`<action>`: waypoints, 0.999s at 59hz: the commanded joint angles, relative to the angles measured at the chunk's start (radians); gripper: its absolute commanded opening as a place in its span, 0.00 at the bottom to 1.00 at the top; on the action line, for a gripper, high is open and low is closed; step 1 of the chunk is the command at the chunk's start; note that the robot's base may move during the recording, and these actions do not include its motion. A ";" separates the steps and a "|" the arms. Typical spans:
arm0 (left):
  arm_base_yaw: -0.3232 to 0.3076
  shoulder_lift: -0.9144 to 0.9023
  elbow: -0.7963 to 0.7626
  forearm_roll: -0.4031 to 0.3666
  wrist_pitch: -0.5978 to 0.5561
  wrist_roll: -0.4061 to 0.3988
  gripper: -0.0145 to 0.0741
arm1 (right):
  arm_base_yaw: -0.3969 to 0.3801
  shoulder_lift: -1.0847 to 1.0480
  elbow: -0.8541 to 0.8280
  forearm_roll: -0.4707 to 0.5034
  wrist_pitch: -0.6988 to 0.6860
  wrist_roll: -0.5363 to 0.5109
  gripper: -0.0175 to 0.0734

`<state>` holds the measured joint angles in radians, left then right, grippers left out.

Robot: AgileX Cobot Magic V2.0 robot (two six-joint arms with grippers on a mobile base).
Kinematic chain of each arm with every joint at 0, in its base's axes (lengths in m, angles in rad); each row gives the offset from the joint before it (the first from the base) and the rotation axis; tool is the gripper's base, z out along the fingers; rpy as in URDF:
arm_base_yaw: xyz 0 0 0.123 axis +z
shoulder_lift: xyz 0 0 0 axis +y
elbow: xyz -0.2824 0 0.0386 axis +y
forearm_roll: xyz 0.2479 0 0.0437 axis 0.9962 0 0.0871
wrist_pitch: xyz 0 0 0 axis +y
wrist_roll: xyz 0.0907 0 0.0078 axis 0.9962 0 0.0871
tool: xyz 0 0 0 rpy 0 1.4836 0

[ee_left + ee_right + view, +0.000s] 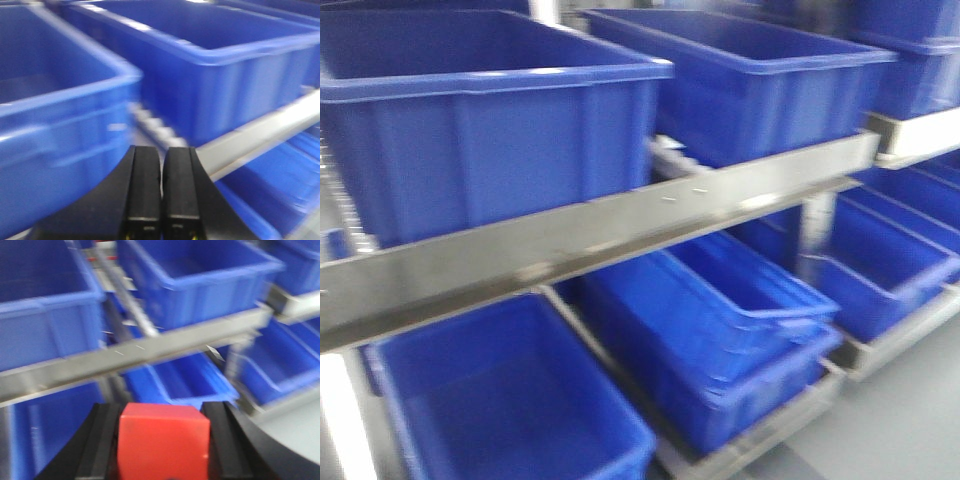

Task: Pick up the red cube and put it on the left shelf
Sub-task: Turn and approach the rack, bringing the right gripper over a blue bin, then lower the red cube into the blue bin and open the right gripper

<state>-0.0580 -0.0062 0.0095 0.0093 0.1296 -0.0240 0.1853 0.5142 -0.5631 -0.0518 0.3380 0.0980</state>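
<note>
Here, the right wrist view shows the right gripper (161, 437) with its two black fingers (102, 440) spread to the width of a solid red cube (162, 440) and pressed against its left and right faces. The cube is held clear of any surface, in front of the left shelf (620, 230), a stainless-steel rack with a flat front rail, and apart from it. The frames are motion-blurred, so fine detail is lost.

In the left wrist view, the left gripper (161, 175) has its black fingers (145, 185) brought together, only a thin seam showing between them, and nothing held. It hangs in front of the rail, opposite the gap between the two upper crates, where a white roller track (150, 122) runs back into the rack.

In the front-facing view, the upper level carries a large blue plastic crate on the left (490, 130) and a second blue crate beside it on the right (750, 80); neither arm shows in this view. Below the rail stand an open blue crate at lower left (510, 410) and a nested stack of blue crates (720, 330) to its right. A neighbouring steel rack (920, 130) at the right edge holds further blue crates. A grey floor (900, 420) shows at lower right.
</note>
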 commanded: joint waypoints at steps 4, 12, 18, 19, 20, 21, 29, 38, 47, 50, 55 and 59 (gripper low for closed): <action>-0.004 -0.014 0.023 -0.003 -0.089 -0.001 0.28 | 0.000 0.009 -0.028 -0.009 -0.081 -0.006 0.25; -0.004 -0.014 0.023 -0.003 -0.089 -0.001 0.28 | 0.000 0.009 -0.028 -0.009 -0.081 -0.006 0.25; -0.004 -0.014 0.023 -0.003 -0.089 -0.001 0.28 | 0.000 0.009 -0.028 -0.009 -0.081 -0.006 0.25; -0.004 -0.014 0.023 -0.003 -0.089 -0.001 0.28 | 0.000 0.009 -0.028 -0.009 -0.081 -0.006 0.25; -0.004 -0.014 0.023 -0.003 -0.089 -0.001 0.28 | 0.000 0.009 -0.028 -0.009 -0.081 -0.006 0.25; -0.004 -0.014 0.023 -0.003 -0.089 -0.001 0.28 | 0.000 0.009 -0.028 -0.009 -0.081 -0.006 0.25; -0.004 -0.014 0.023 -0.003 -0.089 -0.001 0.28 | 0.000 0.009 -0.028 -0.009 -0.081 -0.006 0.25; -0.004 -0.014 0.023 -0.003 -0.089 -0.001 0.28 | 0.000 0.009 -0.028 -0.009 -0.081 -0.006 0.25; -0.004 -0.014 0.023 -0.003 -0.089 -0.001 0.28 | 0.000 0.009 -0.028 -0.009 -0.081 -0.006 0.25; -0.004 -0.014 0.023 -0.003 -0.089 -0.001 0.28 | 0.000 0.009 -0.028 -0.009 -0.081 -0.006 0.25; -0.004 -0.014 0.023 -0.003 -0.089 -0.001 0.28 | 0.000 0.009 -0.028 -0.009 -0.081 -0.006 0.25; -0.004 -0.014 0.023 -0.009 -0.089 -0.001 0.28 | 0.000 0.009 -0.028 -0.009 -0.081 -0.006 0.25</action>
<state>-0.0580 -0.0062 0.0095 0.0093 0.1296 -0.0240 0.1853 0.5159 -0.5631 -0.0518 0.3380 0.0980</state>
